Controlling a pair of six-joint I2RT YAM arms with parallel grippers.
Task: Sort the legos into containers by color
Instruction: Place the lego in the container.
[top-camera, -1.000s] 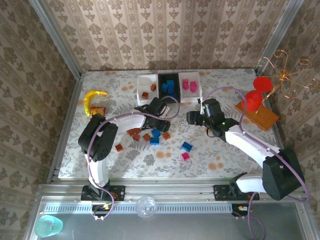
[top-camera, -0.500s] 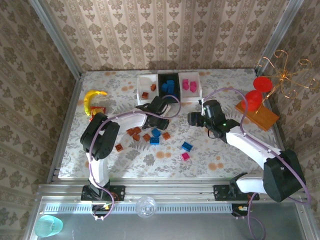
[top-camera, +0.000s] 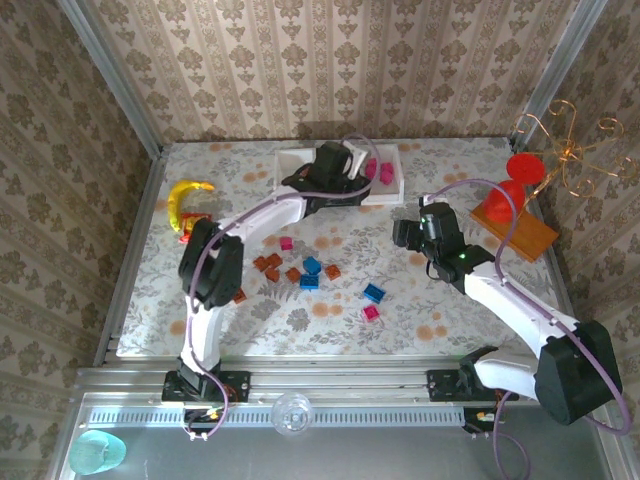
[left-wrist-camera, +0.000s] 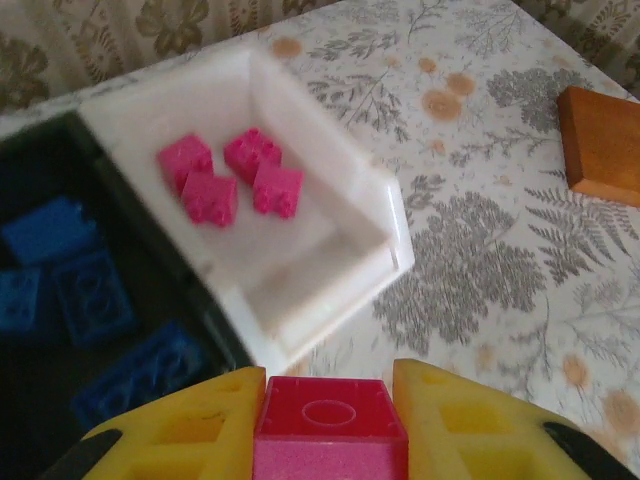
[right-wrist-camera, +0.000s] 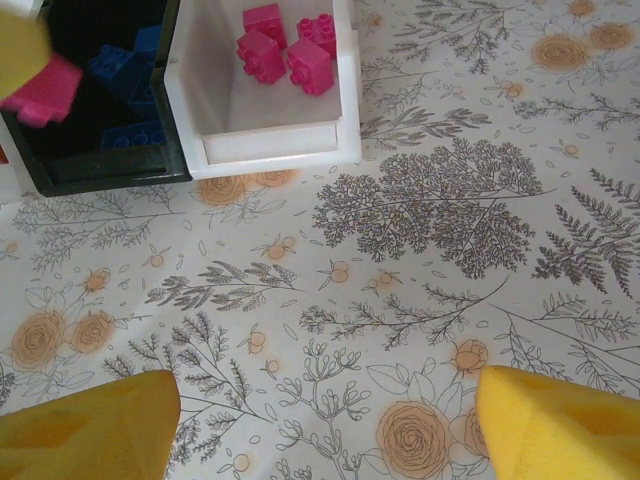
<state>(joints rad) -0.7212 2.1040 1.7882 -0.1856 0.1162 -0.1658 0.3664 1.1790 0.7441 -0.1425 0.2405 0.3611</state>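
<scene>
Pinched between the yellow fingers (left-wrist-camera: 190, 435) of the left gripper (left-wrist-camera: 330, 400), a magenta brick (left-wrist-camera: 330, 445) hangs above the containers, close to the wall between the black tray (left-wrist-camera: 200, 300) of blue bricks (left-wrist-camera: 70, 285) and the right-hand white tray (left-wrist-camera: 385, 195) holding four pink bricks (left-wrist-camera: 232, 178). A clean drop likely means carrying it well over the white floor before letting go. The right gripper (right-wrist-camera: 325, 430) hovers, fingers spread wide, above bare tablecloth (right-wrist-camera: 420, 220); unsorted legos (top-camera: 300, 270) lie mid-table.
</scene>
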